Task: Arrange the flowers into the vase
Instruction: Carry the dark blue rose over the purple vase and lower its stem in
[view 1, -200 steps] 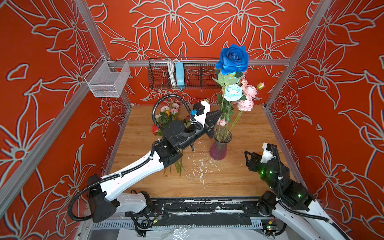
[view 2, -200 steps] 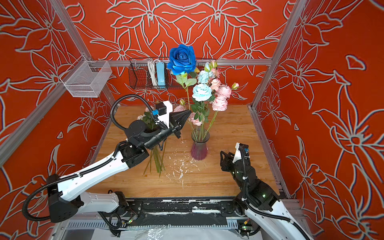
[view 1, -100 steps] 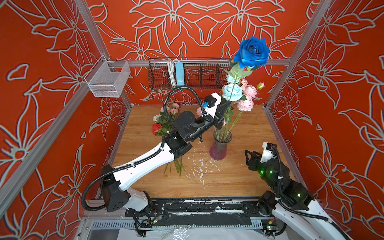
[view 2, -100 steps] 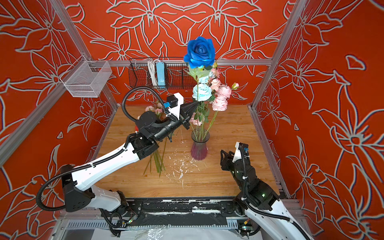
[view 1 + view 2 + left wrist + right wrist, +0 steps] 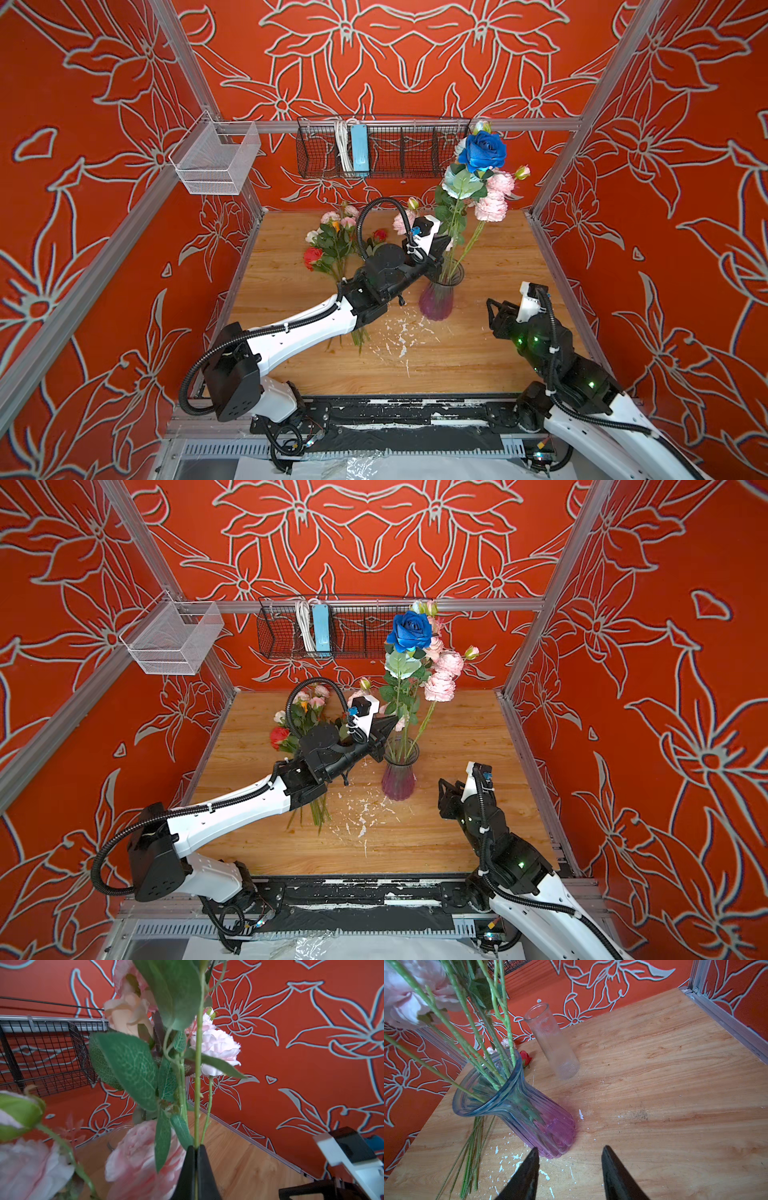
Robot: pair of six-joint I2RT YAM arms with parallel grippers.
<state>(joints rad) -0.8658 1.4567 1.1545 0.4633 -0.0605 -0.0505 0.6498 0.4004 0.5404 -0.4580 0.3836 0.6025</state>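
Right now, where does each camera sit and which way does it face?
Top views: high in front, looking down at the wooden table; both arms show.
Left wrist: behind the shut left gripper, looking up the stem of the dark blue rose.
Right wrist: behind the open right gripper, facing the ribbed purple glass vase.
Shared: the vase shows in both top views and right wrist.

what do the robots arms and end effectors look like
The left arm and right arm have white shells and black joints, with black hoses looping alongside. Green lights glow on the right one. The left end effector and right end effector each have two black tapered fingers by a white camera block.
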